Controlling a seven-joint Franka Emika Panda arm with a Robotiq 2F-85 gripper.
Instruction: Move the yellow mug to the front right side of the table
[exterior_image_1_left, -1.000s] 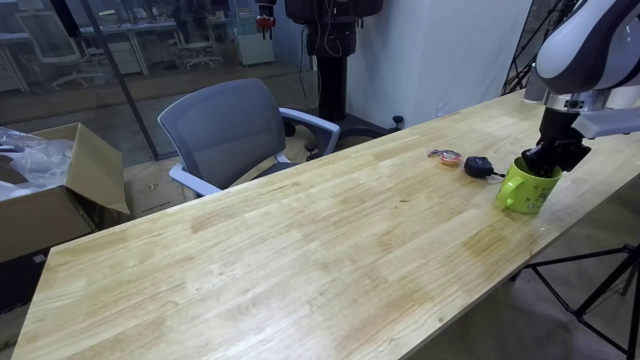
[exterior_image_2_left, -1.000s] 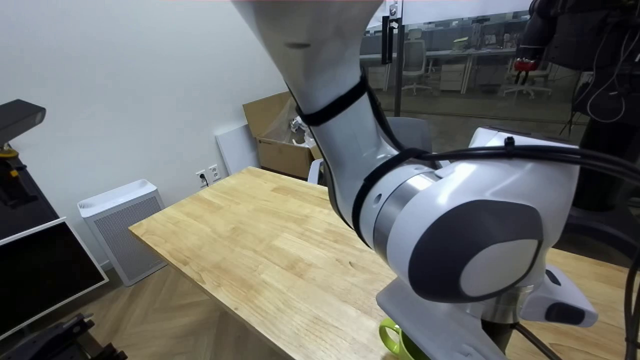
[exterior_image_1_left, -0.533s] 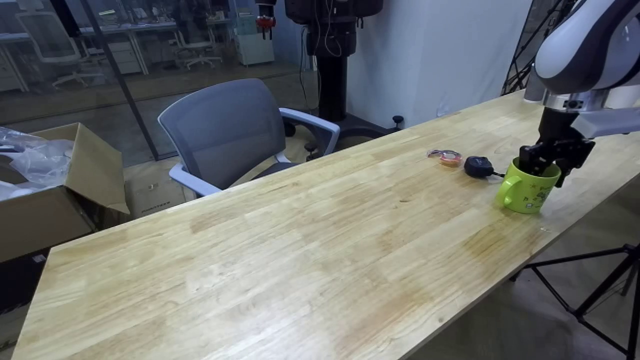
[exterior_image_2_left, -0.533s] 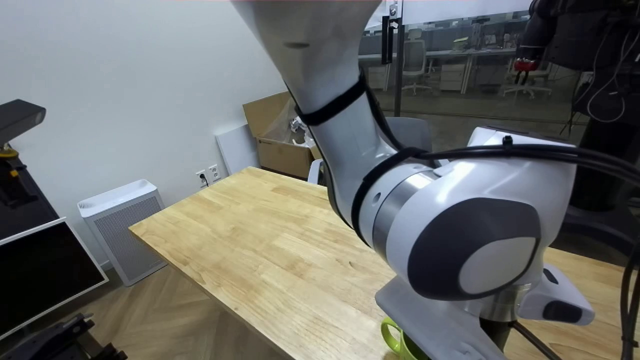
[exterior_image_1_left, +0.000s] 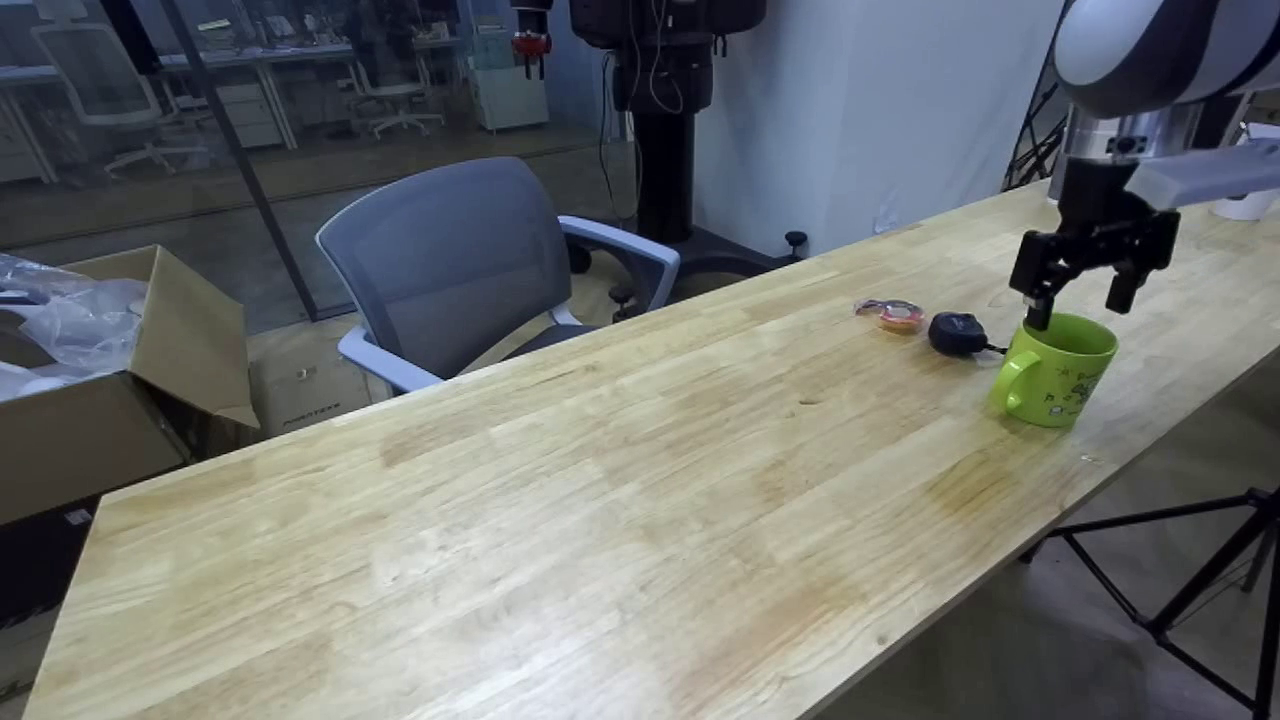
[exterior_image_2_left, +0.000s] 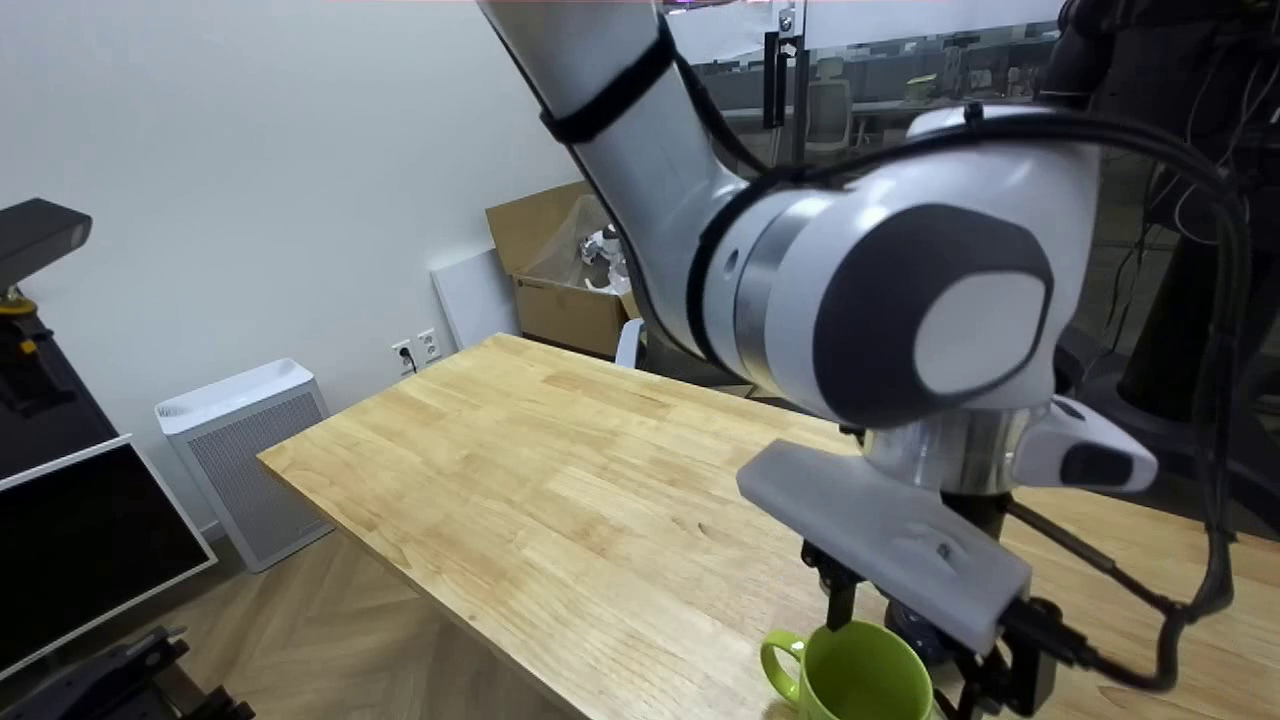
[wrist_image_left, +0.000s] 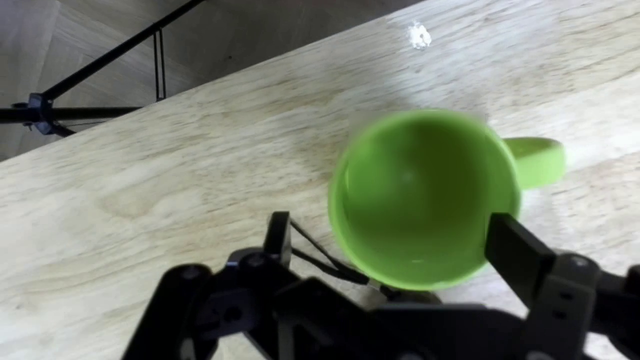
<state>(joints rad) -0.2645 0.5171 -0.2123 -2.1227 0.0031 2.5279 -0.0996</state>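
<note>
Since the table (exterior_image_1_left: 620, 480) has an edge near the jaws, a sideways knock from the gripper (exterior_image_1_left: 1079, 314), spread wide and empty, could tip or shove the mug (exterior_image_1_left: 1055, 385), upright just beneath it. The likeliest cause would be its rim catching 1 finger (wrist_image_left: 517, 257), contact being unclear; the black strap (wrist_image_left: 347, 272) below the jaws might also snag if they drop.

Pale wood grain ran along the tabletop (exterior_image_1_left: 600, 520). Near one long edge the green mug (exterior_image_1_left: 1058, 380) stood upright on it, handle to the side, a small glossy spot (wrist_image_left: 420, 36) close by. Just beside the mug lay a dark rounded object (exterior_image_1_left: 955, 334) with a cord, then an orange roll (exterior_image_1_left: 902, 320), perhaps of tape. Farther along stood a white container (exterior_image_1_left: 1244, 208), partly hidden.
</note>
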